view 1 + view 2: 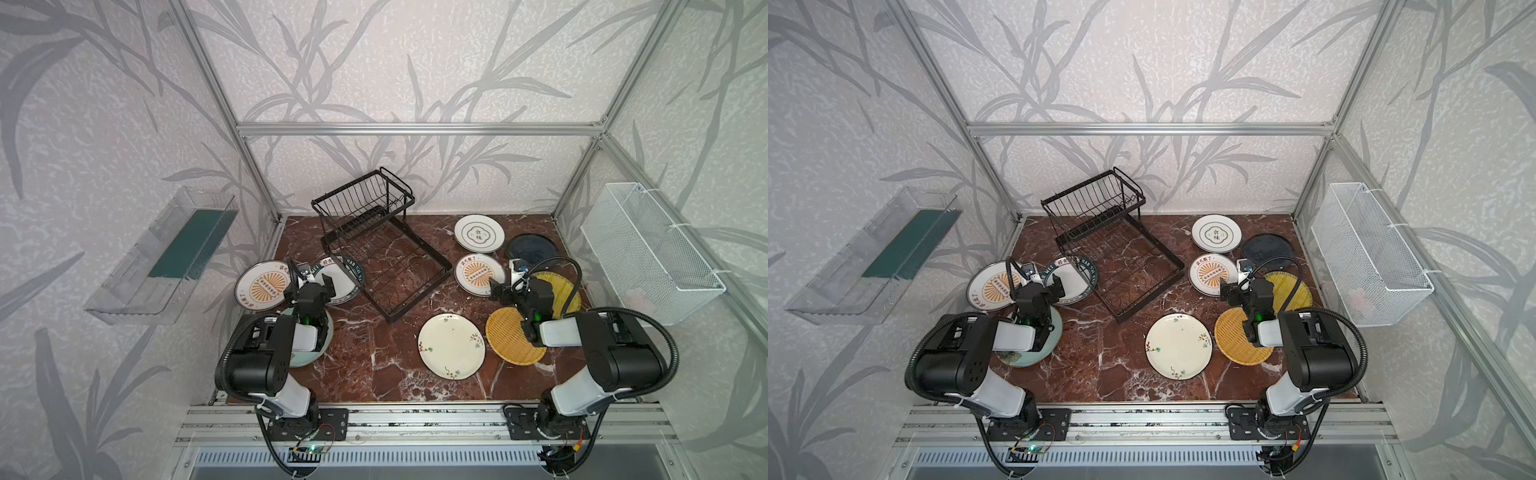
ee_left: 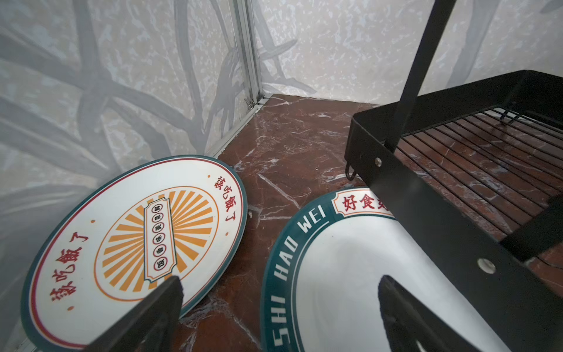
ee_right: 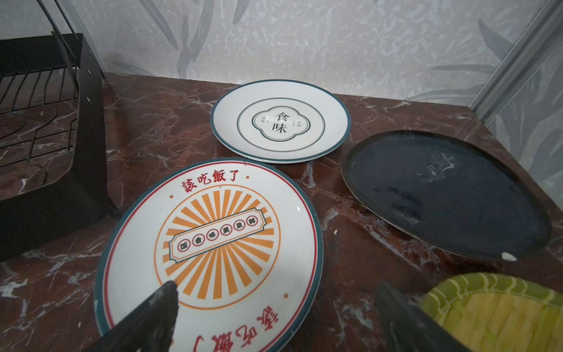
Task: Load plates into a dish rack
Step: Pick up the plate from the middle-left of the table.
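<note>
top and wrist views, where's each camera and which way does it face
Top views: high behind the left arm and right arm, looking down at the table; both show, left gripper and right gripper open.
Left wrist: on the left arm, low, facing the back left corner over a sunburst plate; its fingertips show.
Right wrist: on the right arm, low, facing the back wall over the other sunburst plate; its fingertips show.
Shared: both wrist views catch the dish rack.

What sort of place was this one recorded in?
Probably a lab robot cell staged as a kitchen counter: aluminium frame with wallpapered panels, marble-look tabletop, dish rack and loose plates.
</note>
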Available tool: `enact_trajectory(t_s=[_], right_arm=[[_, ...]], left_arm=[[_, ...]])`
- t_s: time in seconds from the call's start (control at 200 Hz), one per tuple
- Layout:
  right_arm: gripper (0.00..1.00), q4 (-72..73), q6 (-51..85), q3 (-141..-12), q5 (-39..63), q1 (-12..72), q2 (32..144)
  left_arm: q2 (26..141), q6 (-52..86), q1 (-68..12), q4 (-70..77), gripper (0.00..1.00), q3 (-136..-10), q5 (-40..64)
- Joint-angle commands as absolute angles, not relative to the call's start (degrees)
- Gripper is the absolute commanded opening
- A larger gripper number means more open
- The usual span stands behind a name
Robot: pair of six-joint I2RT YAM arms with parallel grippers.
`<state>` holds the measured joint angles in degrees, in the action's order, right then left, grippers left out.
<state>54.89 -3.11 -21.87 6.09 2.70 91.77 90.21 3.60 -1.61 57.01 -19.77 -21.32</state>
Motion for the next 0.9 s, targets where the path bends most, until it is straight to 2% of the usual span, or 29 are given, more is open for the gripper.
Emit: enact_trajectory(t_s=[0.0,0.895], right_arm=[[0.99,55.7,-3.8,-21.6,6.6,3.0,90.9],[0.99,55.8,-4.4,-21.6,5.3,4.0,90.8]], left_arm=[[90.7,2.9,-1.8,57.2,0.99,-20.8,-21.4],[90.7,2.9,-1.8,57.3,0.99,-20.8,-21.4]])
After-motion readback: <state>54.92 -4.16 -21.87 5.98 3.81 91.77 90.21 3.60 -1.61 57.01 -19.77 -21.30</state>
